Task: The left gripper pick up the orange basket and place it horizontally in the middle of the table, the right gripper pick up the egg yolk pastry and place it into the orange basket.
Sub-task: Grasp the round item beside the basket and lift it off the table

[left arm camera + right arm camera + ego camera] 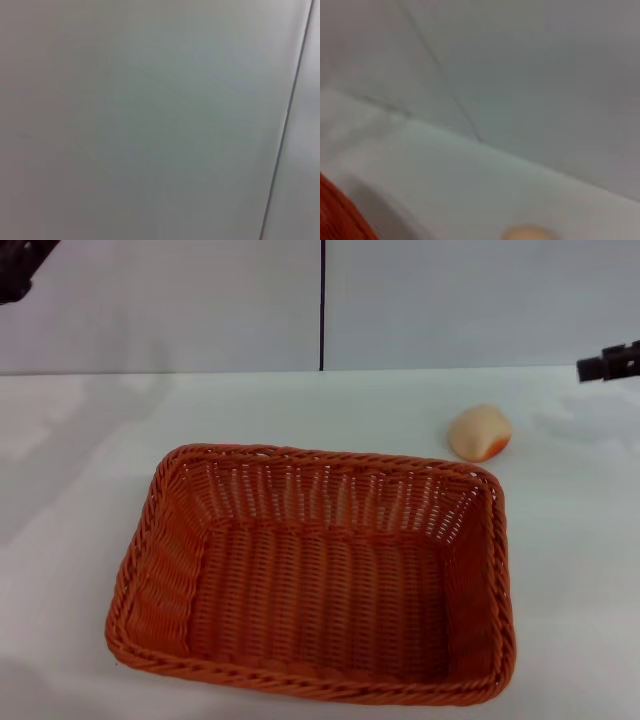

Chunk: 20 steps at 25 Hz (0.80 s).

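The orange basket [312, 578] lies flat and empty on the white table [80, 470], its long side across the head view, in the middle front. The egg yolk pastry [480, 432], cream with an orange-red edge, rests on the table just beyond the basket's far right corner. A black tip of the right gripper [610, 362] pokes in at the right edge, above and right of the pastry. The left gripper [18, 270] shows only as a dark bit in the top left corner, far from the basket. The right wrist view catches the pastry [529, 234] and the basket's rim [340, 217].
A pale wall with a dark vertical seam [322, 305] stands behind the table's far edge. The left wrist view shows only this wall and a seam [287, 125]. Bare tabletop lies left of the basket and around the pastry.
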Tool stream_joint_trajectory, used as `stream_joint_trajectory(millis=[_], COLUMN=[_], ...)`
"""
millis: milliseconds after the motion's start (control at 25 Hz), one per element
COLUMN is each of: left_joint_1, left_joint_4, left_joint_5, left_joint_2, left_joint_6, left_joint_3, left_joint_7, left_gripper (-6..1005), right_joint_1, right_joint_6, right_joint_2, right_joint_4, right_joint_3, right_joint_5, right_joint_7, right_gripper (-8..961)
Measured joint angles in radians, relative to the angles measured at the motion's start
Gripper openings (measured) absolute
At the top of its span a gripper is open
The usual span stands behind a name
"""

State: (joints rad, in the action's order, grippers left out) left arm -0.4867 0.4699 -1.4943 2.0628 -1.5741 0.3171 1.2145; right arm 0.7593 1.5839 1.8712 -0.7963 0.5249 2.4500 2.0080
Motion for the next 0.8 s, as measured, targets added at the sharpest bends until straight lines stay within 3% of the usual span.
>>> stream_joint_trajectory(millis=[320, 360, 400, 440, 560, 800], left_joint_1=[-0.022, -0.023, -0.023, -0.023, -0.022, -0.015], left_joint_4=[-0.109, -0.12, -0.123, -0.127, -0.139, -0.167], left_joint_5=[0.039, 0.04, 0.04, 0.04, 0.037, 0.038], left_joint_2=[0.001, 0.0, 0.0, 0.0, 0.0, 0.0], left_joint_6=[-0.012, -0.012, -0.013, -0.013, -0.009, -0.008], left_joint_3=[0.0, 0.0, 0.0, 0.0, 0.0, 0.0], left_joint_7=[-0.08, -0.081, -0.082, -0.083, -0.085, -0.086], left_gripper=[617, 636, 654, 672, 726, 735], right_joint_1=[0.065, 0.068, 0.074, 0.074, 0.083, 0.098], right_joint_6=[-0.168, -0.196, -0.241, -0.241, -0.277, -0.304], right_joint_2=[0.052, 0.061, 0.084, 0.084, 0.114, 0.155], right_joint_4=[-0.006, -0.006, -0.005, -0.005, -0.005, -0.001], right_joint_3=[0.246, 0.274, 0.309, 0.309, 0.319, 0.328], right_joint_5=[0.084, 0.095, 0.121, 0.121, 0.154, 0.16], right_joint_7=[0.064, 0.074, 0.082, 0.082, 0.084, 0.083], right_gripper=[613, 613, 613, 613, 614, 614])
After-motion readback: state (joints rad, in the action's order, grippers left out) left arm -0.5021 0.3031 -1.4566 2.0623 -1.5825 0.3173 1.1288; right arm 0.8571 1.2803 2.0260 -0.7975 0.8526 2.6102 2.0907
